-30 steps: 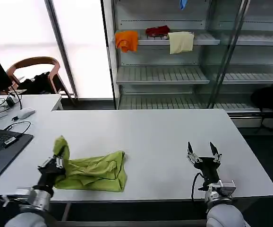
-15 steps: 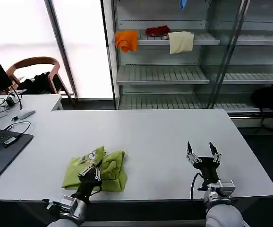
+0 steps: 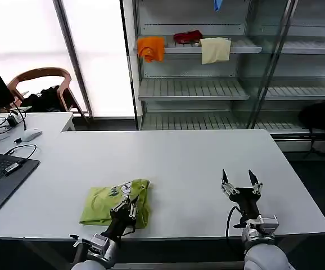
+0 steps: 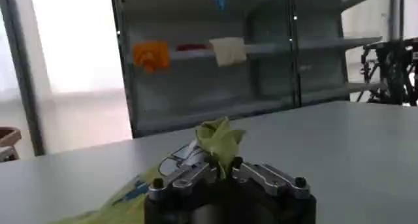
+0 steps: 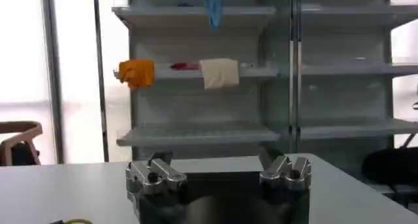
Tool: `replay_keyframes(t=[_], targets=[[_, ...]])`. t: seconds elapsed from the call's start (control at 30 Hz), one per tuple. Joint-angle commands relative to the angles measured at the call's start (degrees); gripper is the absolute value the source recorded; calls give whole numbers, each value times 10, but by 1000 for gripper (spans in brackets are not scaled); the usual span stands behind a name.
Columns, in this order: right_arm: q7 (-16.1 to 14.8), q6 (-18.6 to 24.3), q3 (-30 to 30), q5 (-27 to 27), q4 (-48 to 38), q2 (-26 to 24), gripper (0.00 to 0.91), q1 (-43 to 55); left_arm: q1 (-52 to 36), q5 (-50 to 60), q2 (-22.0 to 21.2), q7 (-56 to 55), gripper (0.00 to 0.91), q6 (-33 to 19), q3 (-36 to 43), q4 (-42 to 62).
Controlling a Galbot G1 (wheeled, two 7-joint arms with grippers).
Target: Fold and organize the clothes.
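The white table [image 3: 196, 163] carries the work near its front edge, left of centre, where the lime T-shirt [image 3: 103, 202] lies bunched into a rough rectangle with its white print turned up towards the far right corner. The left gripper [image 3: 126, 207] sits over the right part of that bundle, and in the left wrist view its fingers are closed on a peak of green fabric [image 4: 221, 139] that stands up between them. The right gripper [image 3: 240, 184] waits well to the right above bare table, fingers spread wide and holding nothing.

The step in hand looks like carrying one flap across to make a fold. To do it well, the pinched edge should be laid flat on the layer beneath before letting go, low to the table so the thin cloth does not drag the bundle out of square. Opening fully and lifting straight up should keep the fold from springing back
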Motion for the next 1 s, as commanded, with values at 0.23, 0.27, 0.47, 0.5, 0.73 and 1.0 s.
replay_keyframes(t=[0.23, 0.27, 0.47, 0.5, 0.73, 1.0], targets=[[-1, -5, -7, -7, 0, 5, 907, 6, -32, 22, 34, -19, 907, 11, -4, -76], [-1, -5, -7, -7, 0, 5, 907, 6, -30, 13, 36, -20, 907, 13, -7, -86], [1, -14, -11, -11, 0, 6, 907, 13, -13, -11, 39, -20, 907, 34, -30, -142], [1, -16, -11, -12, 1, 5, 907, 14, -12, -23, 40, -22, 907, 44, -46, -148], [-7, -15, -4, -20, 10, -4, 907, 7, 73, -161, 48, -35, 907, 123, -230, -122], [-1, -26, -3, -17, 13, -5, 907, 15, 98, -238, 22, -82, 907, 163, -251, -63]])
